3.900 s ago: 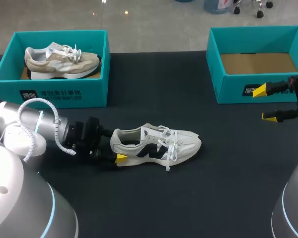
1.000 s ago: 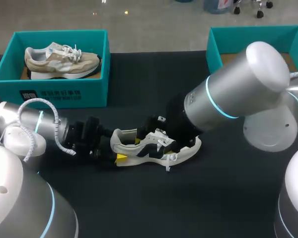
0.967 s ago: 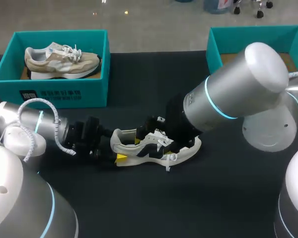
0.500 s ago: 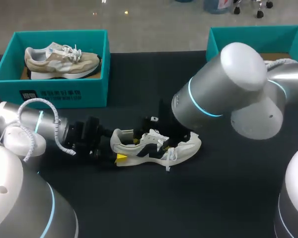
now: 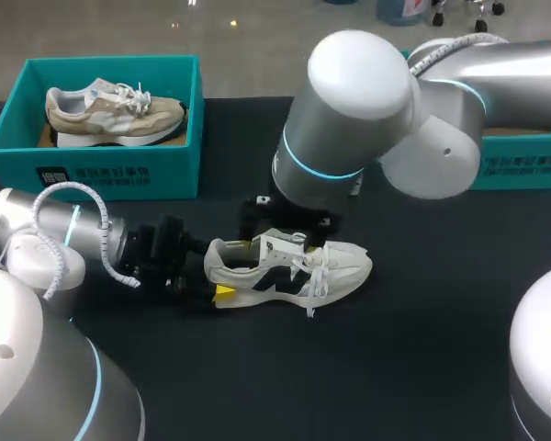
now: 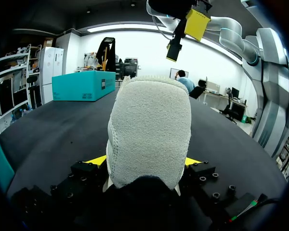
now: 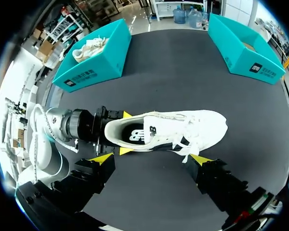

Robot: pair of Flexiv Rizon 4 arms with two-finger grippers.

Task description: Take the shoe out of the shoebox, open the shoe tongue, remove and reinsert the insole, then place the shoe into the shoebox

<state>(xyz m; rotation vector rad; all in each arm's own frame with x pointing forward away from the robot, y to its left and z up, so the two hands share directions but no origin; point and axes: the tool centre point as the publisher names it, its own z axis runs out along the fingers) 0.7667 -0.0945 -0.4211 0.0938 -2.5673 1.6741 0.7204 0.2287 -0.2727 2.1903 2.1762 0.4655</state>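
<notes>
The white mesh-and-leather sneaker with black side panels (image 7: pixel 164 130) is out of its box and lies on its sole on the black table top (image 5: pixel 422 367). The left gripper (image 6: pixel 145 161) clamps its grey fabric heel from both sides, one yellow tip against each flank, so the toe points straight away from that gripper.

The right gripper (image 7: pixel 151 159) hangs directly above the sneaker with its fingers spread wide and nothing between them. The shoe's mouth and laces lie just beneath and ahead of its tips. Inside the mouth the black printed insole (image 7: pixel 135 134) lies flat and fully seated. The white tongue (image 5: pixel 282 244) stands up slightly under the laces; I cannot tell whether it is pulled fully forward.

The step in hand appears to be opening the shoe: drawing the tongue forward, then lifting the insole. The next move probably calls for the right gripper to come down into the mouth, narrow its fingers and pinch the tongue's top edge, or the insole's heel end, close in front of the left gripper's tips. Meanwhile the left grip braces the heel so the shoe does not slide or tip.

The empty teal cardboard shoebox (image 7: pixel 245 53) lies well beyond the toe. A second teal shoebox holding a beige sneaker (image 5: pixel 92 156) sits off to the side.
</notes>
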